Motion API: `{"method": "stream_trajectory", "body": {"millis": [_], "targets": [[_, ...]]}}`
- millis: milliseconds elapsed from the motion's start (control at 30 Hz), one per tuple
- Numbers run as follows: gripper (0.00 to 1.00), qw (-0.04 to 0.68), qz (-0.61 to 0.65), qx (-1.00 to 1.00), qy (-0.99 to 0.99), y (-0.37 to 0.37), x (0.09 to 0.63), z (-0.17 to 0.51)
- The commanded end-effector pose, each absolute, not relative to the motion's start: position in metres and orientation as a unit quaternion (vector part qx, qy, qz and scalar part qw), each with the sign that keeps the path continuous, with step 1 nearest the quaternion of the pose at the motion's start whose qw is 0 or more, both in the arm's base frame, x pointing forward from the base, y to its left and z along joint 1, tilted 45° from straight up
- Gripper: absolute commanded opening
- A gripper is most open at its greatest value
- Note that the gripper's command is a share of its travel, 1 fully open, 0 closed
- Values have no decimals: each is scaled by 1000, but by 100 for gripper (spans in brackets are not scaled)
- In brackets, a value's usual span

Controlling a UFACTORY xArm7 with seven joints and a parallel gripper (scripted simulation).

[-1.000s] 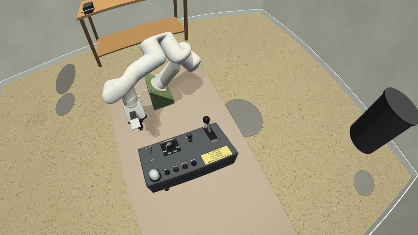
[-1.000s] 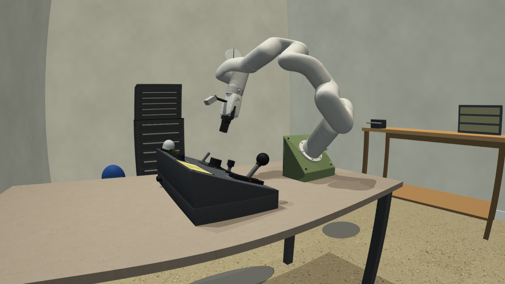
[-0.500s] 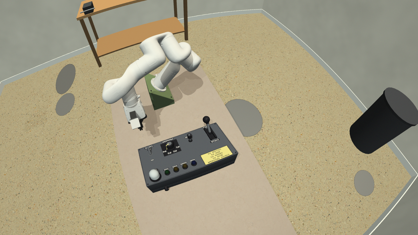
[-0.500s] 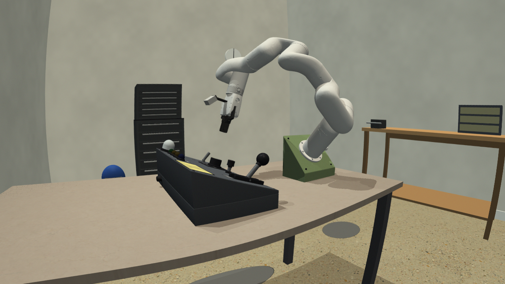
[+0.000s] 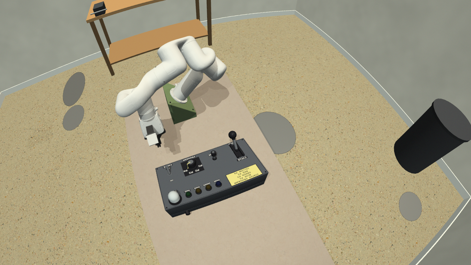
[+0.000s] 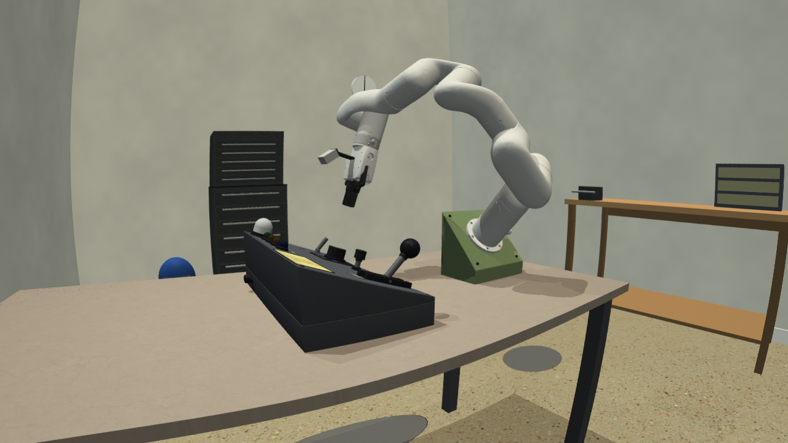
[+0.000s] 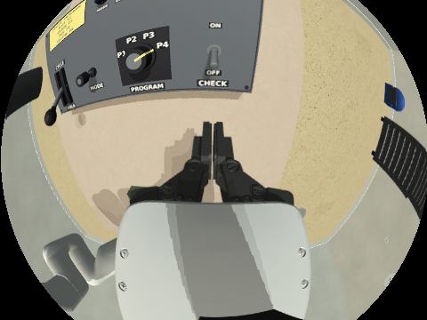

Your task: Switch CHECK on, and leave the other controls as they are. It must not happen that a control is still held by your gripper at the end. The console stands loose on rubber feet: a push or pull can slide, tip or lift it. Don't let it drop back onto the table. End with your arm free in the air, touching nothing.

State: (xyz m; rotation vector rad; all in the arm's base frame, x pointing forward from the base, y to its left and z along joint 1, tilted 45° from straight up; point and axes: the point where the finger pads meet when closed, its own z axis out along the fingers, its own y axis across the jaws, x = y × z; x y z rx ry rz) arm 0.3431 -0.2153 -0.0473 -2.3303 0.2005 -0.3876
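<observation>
The dark grey console [image 5: 217, 183] [image 6: 330, 297] [image 7: 237, 12] stands on the beige table. Its CHECK toggle [image 5: 168, 170] [image 6: 321, 242] [image 7: 213, 57] is a small grey lever near one end of the panel, leaning toward OFF. My gripper [image 5: 159, 143] [image 6: 349, 201] [image 7: 212, 134] is shut with nothing between the fingers. It hangs in the air above the table, behind the console's edge nearest the CHECK toggle, well clear of it.
On the panel are a PROGRAM knob [image 7: 138, 62] [image 5: 188, 164] pointing at P4, a black-ball CYCLE lever [image 5: 233, 135] [image 6: 407, 248], a small black knob [image 5: 213, 154], a white dome [image 5: 174, 196], several small lamps and a yellow label [image 5: 243, 174]. The green arm base [image 5: 179, 105] stands behind.
</observation>
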Motion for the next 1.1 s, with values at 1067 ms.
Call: {"method": "stream_trajectory", "body": {"millis": [1067], "targets": [[0,374,-153,-911,78,-164,370,-101]]}}
